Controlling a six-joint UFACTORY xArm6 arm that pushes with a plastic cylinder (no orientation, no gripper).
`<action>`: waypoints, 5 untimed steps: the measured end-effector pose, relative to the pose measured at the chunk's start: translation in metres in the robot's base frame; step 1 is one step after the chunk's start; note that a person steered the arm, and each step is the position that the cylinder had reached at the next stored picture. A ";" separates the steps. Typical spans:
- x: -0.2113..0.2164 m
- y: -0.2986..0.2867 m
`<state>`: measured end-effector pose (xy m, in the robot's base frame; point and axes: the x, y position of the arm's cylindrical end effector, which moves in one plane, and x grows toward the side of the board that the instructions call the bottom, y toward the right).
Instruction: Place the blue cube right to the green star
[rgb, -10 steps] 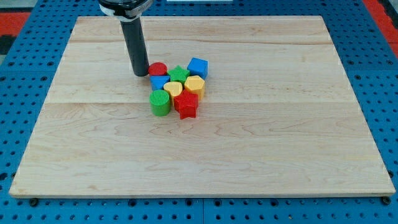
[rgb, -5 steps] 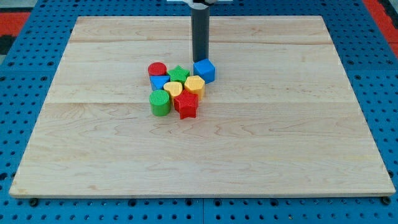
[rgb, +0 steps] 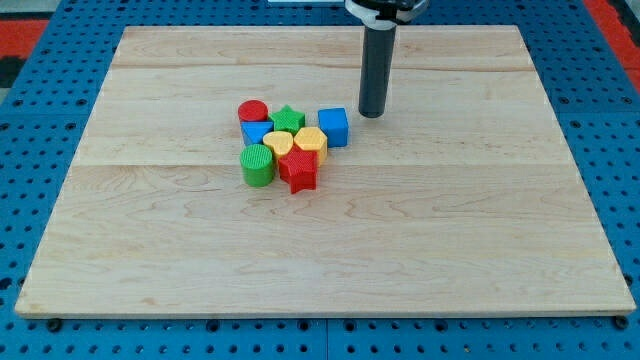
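Note:
The blue cube (rgb: 335, 127) sits at the right end of a cluster of blocks, a little right of and slightly below the green star (rgb: 287, 119), touching a yellow block (rgb: 312, 139). My tip (rgb: 372, 113) rests on the board up and to the right of the blue cube, with a small gap between them. The rod rises to the view's top edge.
The cluster also holds a red cylinder (rgb: 253, 112), another blue block (rgb: 256, 132), a yellow heart-like block (rgb: 278, 144), a green cylinder (rgb: 257, 165) and a red star (rgb: 299, 170). The wooden board (rgb: 420, 250) lies on a blue pegboard.
My tip has swept from the cluster's left, over its top, to the right. The blue cube has shifted down and slightly right.

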<state>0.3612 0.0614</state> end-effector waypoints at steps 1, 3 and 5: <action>0.000 0.000; 0.000 -0.028; 0.000 -0.030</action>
